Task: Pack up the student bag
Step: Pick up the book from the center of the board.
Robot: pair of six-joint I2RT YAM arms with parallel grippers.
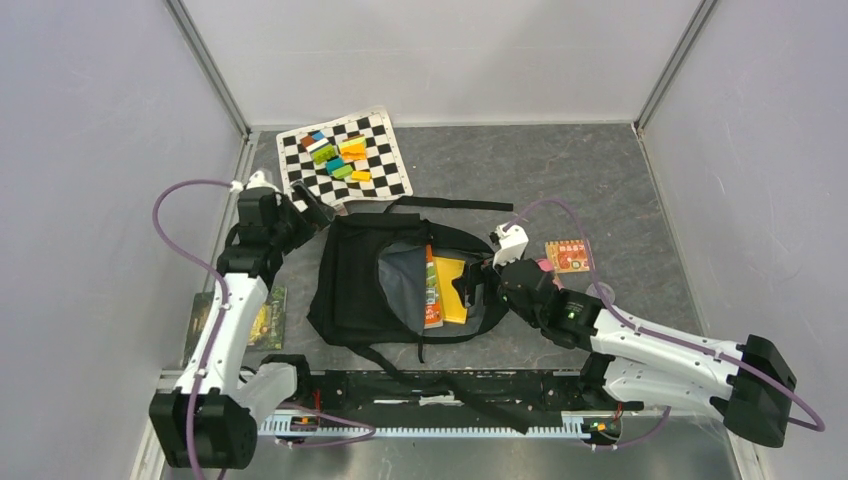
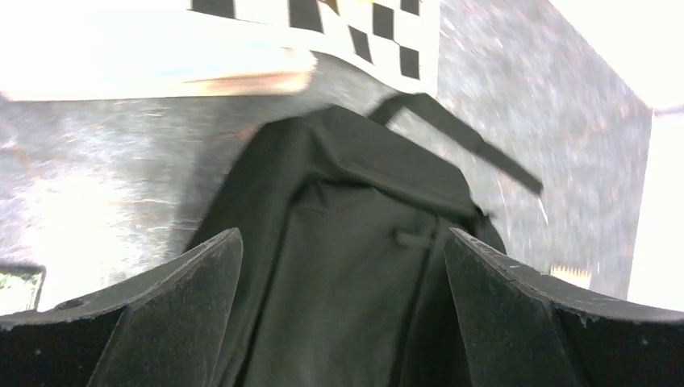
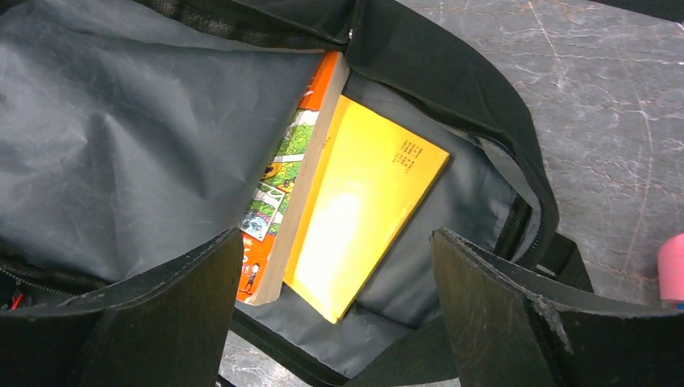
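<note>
The student bag (image 1: 350, 285) is a large black backpack lying flat mid-table, its mouth gaping to show grey lining (image 3: 121, 145). Inside lie an orange picture book (image 3: 278, 185) and a yellow book (image 3: 363, 210) side by side. My right gripper (image 3: 337, 238) hovers open just over the bag's mouth at its right rim (image 1: 474, 284), with nothing between its fingers. My left gripper (image 1: 318, 210) stands open beside the bag's upper left corner. In the left wrist view it (image 2: 343, 238) looks down on the bag's black outer fabric (image 2: 355, 266), holding nothing.
A checkered mat (image 1: 390, 170) with several coloured blocks (image 1: 338, 155) lies at the back. A small orange card (image 1: 567, 256) and a pink object (image 3: 671, 270) sit right of the bag. A green booklet (image 1: 268, 322) lies left. Straps (image 1: 455, 204) trail outward.
</note>
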